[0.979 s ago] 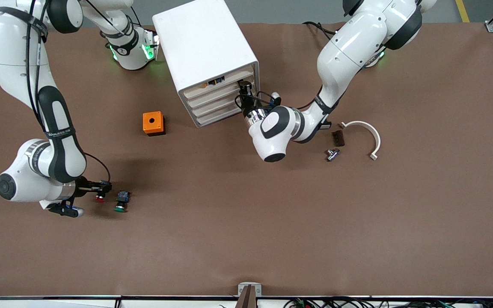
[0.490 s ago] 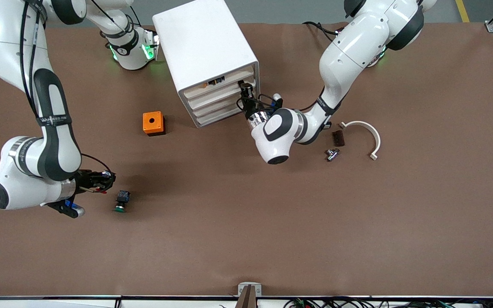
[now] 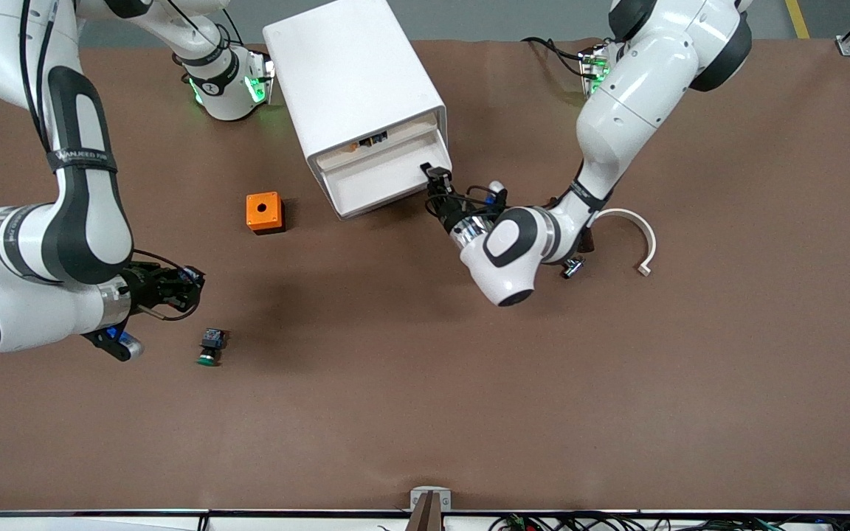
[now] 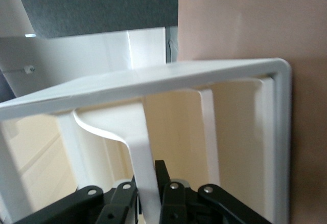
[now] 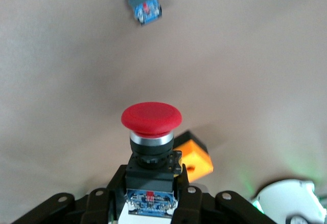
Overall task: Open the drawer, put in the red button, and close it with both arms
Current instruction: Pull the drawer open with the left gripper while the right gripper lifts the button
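The green-capped button [image 3: 209, 348] sits nearest on the surface [image 3: 425, 413]. Just above it the right pincer [image 3: 187, 284] is up in the air, clamped on the red button [image 5: 151, 123]. The left pincer [image 3: 436, 184] is pinching the drawer [image 3: 383, 177] handle [image 4: 145, 183]; that drawer's pulled out of the cabinet [image 3: 351, 81].

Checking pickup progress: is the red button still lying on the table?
No, the right tool holds the red button by its dark body, lifted above the table.
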